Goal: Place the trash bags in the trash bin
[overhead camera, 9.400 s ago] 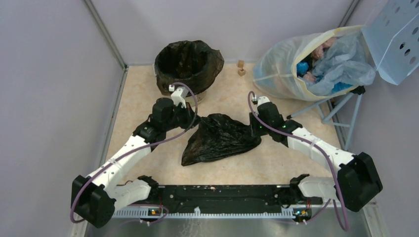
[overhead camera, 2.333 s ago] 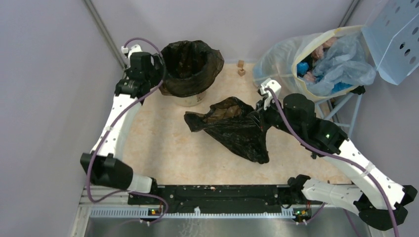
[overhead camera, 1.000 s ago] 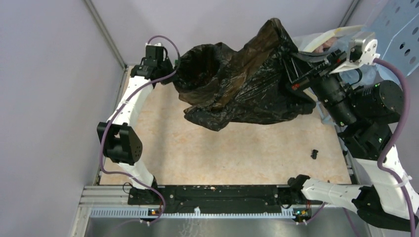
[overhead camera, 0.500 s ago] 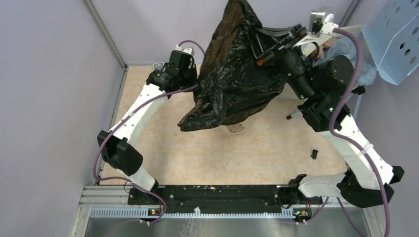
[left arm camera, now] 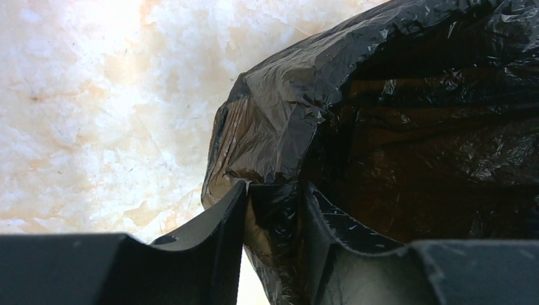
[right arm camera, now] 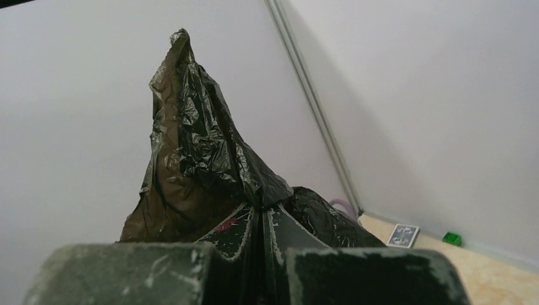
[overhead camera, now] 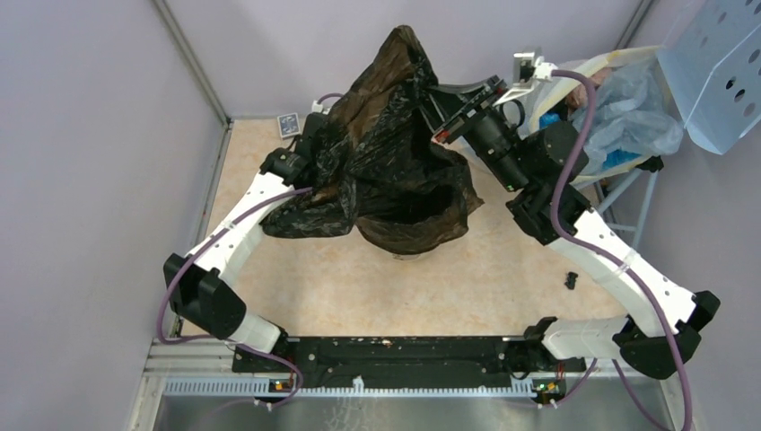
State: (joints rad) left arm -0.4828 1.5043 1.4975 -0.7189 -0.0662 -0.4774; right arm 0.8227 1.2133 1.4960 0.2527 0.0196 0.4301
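The black trash bag (overhead camera: 395, 108) hangs in the air over the middle of the table, its peak pointing up. My right gripper (overhead camera: 431, 97) is shut on a fold of it; in the right wrist view the film (right arm camera: 197, 152) rises from between the closed fingers (right arm camera: 262, 210). The trash bin (overhead camera: 409, 254) stands below. Only a sliver of cream body shows under its black liner's open mouth (overhead camera: 415, 205). My left gripper (left arm camera: 273, 190) is partly open around black film at the edge of an opening, apparently the liner (left arm camera: 381, 127). In the top view it is hidden under the film.
A translucent sack (overhead camera: 574, 135) of rubbish and a light-blue perforated panel (overhead camera: 718, 63) stand at the back right. A card deck (overhead camera: 289, 124) lies by the back-left corner post. A small black piece (overhead camera: 571, 279) lies on the floor at right. A green block (right arm camera: 452, 239) lies by the back wall.
My right gripper has carried the bag from the right to the left and down, over the bin. The bin has shifted toward the table's middle, and my left arm has moved with it.
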